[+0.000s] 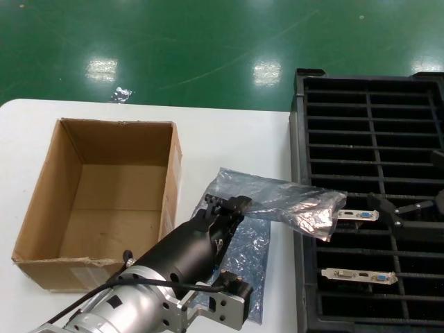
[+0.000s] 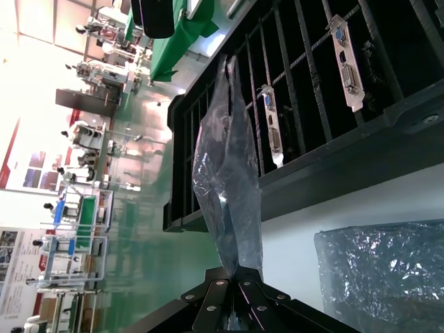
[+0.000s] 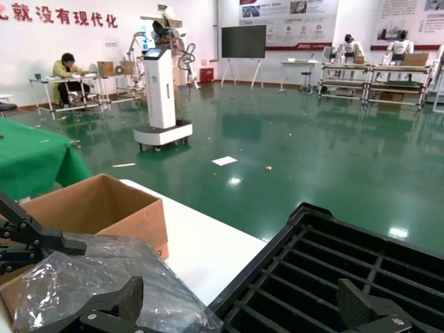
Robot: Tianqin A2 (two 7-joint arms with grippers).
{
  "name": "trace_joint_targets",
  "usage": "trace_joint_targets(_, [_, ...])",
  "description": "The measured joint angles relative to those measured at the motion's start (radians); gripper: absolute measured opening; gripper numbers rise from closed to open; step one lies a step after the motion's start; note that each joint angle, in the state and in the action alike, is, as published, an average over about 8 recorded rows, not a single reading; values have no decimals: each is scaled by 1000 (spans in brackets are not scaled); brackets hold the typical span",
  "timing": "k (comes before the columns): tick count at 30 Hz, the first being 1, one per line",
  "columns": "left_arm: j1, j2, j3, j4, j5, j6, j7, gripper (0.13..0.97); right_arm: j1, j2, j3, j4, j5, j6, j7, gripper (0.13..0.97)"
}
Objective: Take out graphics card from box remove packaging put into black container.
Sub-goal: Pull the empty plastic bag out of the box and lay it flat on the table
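My left gripper [image 1: 223, 206] clamped on empty packaging [image 1: 291, 205], bag trailing ahead toward black container [image 1: 416, 97]. Right gripper [image 1: 406, 207] spread above graphics card [image 1: 358, 215], slotted. Risk: bag snags ribs.

A white surface [image 1: 229, 142] with a rounded corner stands on a green floor [image 1: 208, 41]. An open brown cardboard box [image 1: 104, 198] sits at its 9 o'clock side. A flat, crinkly anti-static bag [image 1: 246, 260] lies near 6 o'clock. A black slotted crate [image 1: 374, 208] adjoins the 3 o'clock edge.
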Motion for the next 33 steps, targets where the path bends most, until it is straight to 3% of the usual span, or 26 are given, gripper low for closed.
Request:
trace_joint_targets(15, [-9,8,-8,16,22,7,-1,138,0,0,0,0,0,0,0,966])
trace_joint_targets(23, [-19,50,-38,115,96,-1,-14,138,0,0,0,0,0,0,0,966])
trace_joint_targets(33, [-58,78,-5,229,101,-73,11,148,0,0,0,0,0,0,0,966])
